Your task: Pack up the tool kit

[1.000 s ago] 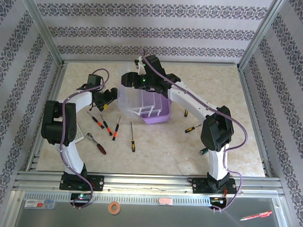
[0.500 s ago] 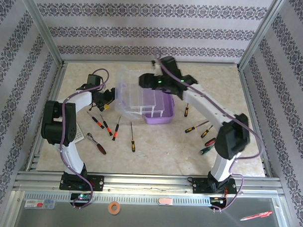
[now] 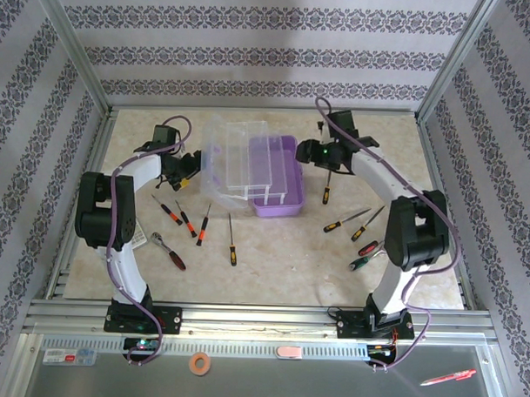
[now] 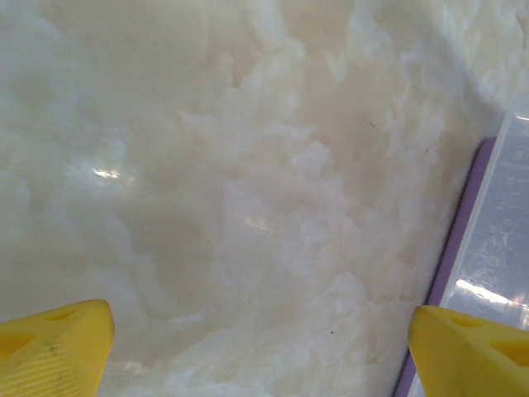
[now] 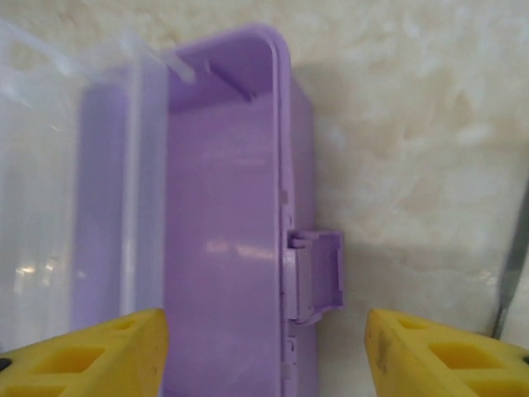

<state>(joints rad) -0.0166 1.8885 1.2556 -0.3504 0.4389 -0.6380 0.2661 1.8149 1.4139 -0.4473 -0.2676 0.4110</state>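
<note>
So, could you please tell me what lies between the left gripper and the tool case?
Bare table: the left wrist view shows nothing between the left gripper and the case.

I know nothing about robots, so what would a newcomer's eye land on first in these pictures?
First the open lilac case in the middle of the table, its clear lid folded out to the left. Small screwdrivers lie scattered on the table near it. The left arm and right arm bend toward it, the right one's yellow fingers spread wide over its latch side.

Orange ring (image 3: 200,363), red pen (image 3: 448,377)
</note>
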